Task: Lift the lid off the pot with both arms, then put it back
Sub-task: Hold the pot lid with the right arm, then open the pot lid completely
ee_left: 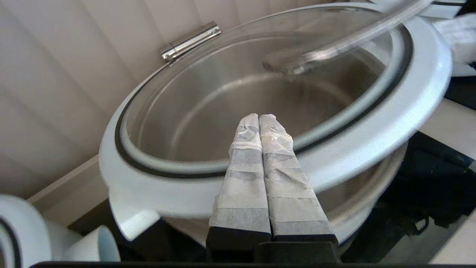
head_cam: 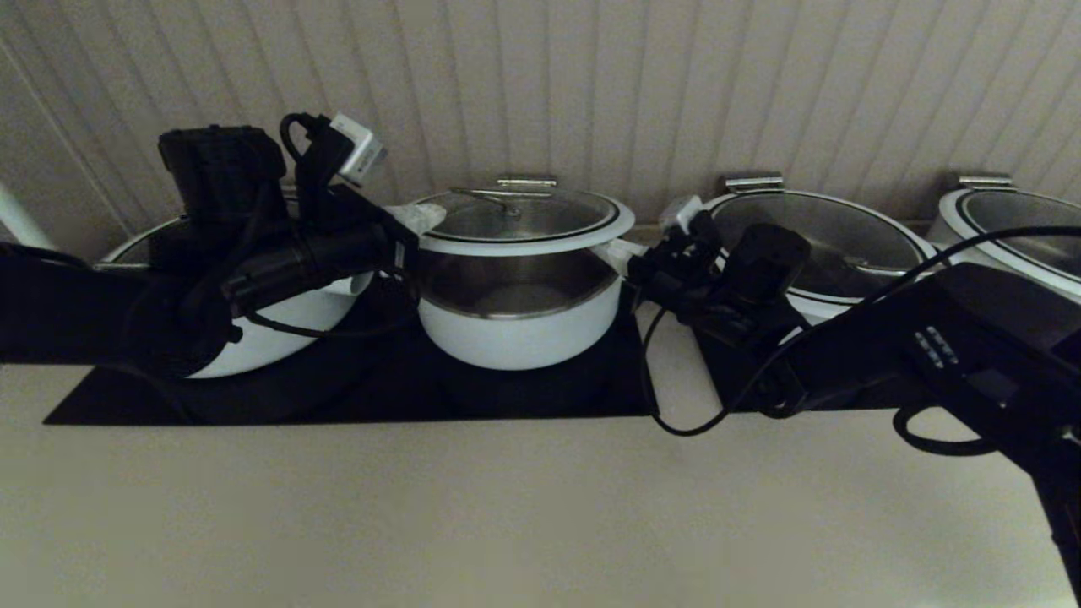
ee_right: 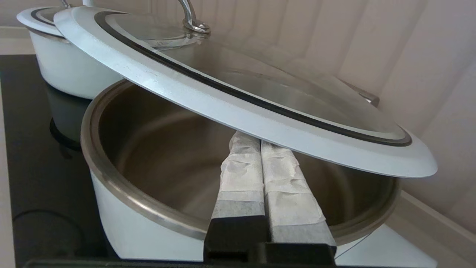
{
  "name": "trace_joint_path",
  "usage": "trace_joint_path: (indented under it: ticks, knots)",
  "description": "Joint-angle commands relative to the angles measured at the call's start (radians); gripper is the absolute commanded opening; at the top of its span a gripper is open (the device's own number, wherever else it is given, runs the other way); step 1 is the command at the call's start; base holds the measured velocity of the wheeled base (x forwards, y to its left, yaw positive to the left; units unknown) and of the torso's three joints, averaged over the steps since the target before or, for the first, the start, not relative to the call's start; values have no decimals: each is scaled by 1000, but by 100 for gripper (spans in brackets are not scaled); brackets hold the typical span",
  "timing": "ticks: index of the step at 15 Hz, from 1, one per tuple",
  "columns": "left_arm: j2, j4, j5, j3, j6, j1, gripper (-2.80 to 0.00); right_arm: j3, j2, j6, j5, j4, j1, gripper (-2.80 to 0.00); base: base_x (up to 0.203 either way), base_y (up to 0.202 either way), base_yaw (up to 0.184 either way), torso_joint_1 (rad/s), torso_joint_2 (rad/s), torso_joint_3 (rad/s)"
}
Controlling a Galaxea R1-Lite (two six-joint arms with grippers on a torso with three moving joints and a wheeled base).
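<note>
The lid [head_cam: 525, 221] is hovering clear above the pot [head_cam: 517, 317], resting on the pressed-together fingers of the right gripper [ee_right: 248, 139] wedged under one side of its rim, with those of the left gripper over the opposite side. Being rigid, breakable glass merely balanced there, it is probably liable to slide. Wider lidded pots [head_cam: 832, 245] are crowding both sides.

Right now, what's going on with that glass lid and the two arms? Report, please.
Left tool shut, over the lid's rim. Right tool shut, fingers under the rim on the other side. Lid raised clear of the pot, tilted. Nothing between lid and pot.
</note>
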Motion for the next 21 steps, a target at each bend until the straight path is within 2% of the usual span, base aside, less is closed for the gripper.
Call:
trace_joint_path:
  ticks: [1,9,13,21]
  knots:
    - [-47,-4,-2,48,1,1,-280,-9,-3,-1,2,-1,-3,-280,0,0,0,0,0,0]
    - [-117,-17,-10,238,0,-4,-280,-14,-5,-3,-17,-1,-7,-280,0,0,0,0,0,0]
    - [-83,-21,-8,227,3,-7,-280,-14,-6,-3,-17,-1,-6,-280,0,0,0,0,0,0]
    - [13,-23,0,102,0,-9,-280,-14,-5,-3,-17,-1,-4,-280,0,0,0,0,0,0]
